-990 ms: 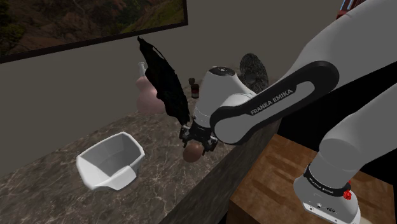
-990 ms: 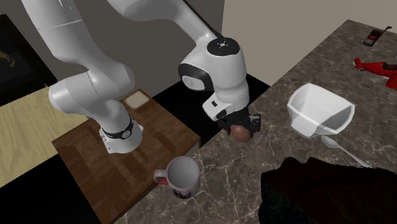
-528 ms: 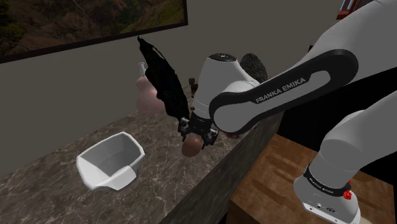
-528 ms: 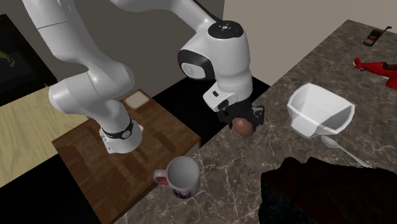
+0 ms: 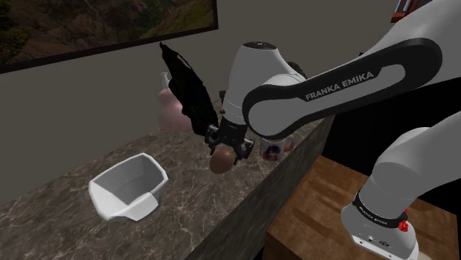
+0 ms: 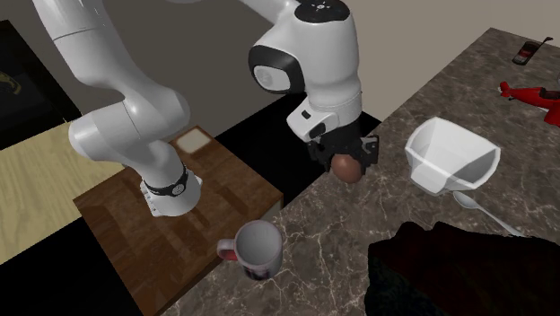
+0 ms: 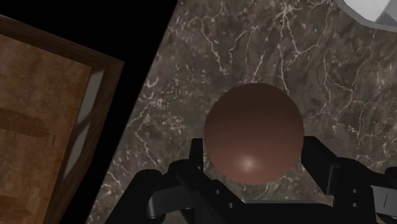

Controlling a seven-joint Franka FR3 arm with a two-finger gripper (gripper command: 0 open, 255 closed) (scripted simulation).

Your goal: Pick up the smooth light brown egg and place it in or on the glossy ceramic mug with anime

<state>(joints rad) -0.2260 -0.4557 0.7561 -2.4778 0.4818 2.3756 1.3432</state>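
The egg [image 7: 253, 132] is clasped in the gripper [image 6: 345, 160], with the mug [image 6: 258, 250] set at seven o'clock from it in the second exterior view.

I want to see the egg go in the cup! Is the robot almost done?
About halfway. Done: the gripper is shut on the brown egg, held above the marbled counter. In hand: the carry. Left: reach the white mug by the counter's edge and set the egg in.
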